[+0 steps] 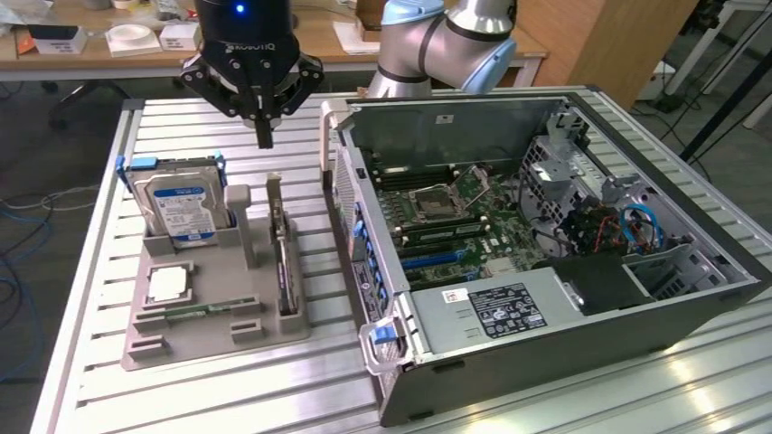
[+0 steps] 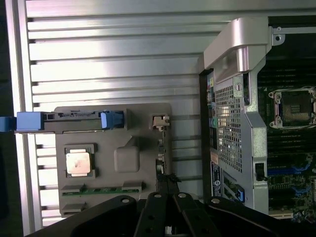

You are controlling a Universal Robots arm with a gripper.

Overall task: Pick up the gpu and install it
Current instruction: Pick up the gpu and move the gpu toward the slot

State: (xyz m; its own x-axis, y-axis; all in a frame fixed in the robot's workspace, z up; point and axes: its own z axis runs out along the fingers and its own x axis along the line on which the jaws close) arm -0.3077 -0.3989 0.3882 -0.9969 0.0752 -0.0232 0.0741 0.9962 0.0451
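Hand [image 1: 264, 136]: closed, empty, poised above the grey holder [image 1: 208, 348] on the bench [image 1: 181, 398]. Gpu [image 1: 285, 262]: on edge in its holder slot, untouched. We judge pick-up not yet made; grasping calls for parted fingers aligned over the card's top edge.

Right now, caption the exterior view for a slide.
Shut black gripper hovers above the thin black gpu card standing in its grey holder, beside the open computer case.

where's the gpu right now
The gpu stands on edge in the grey holder, between the hard drive on the exterior view's left and the open computer case on the exterior view's right, below the gripper.
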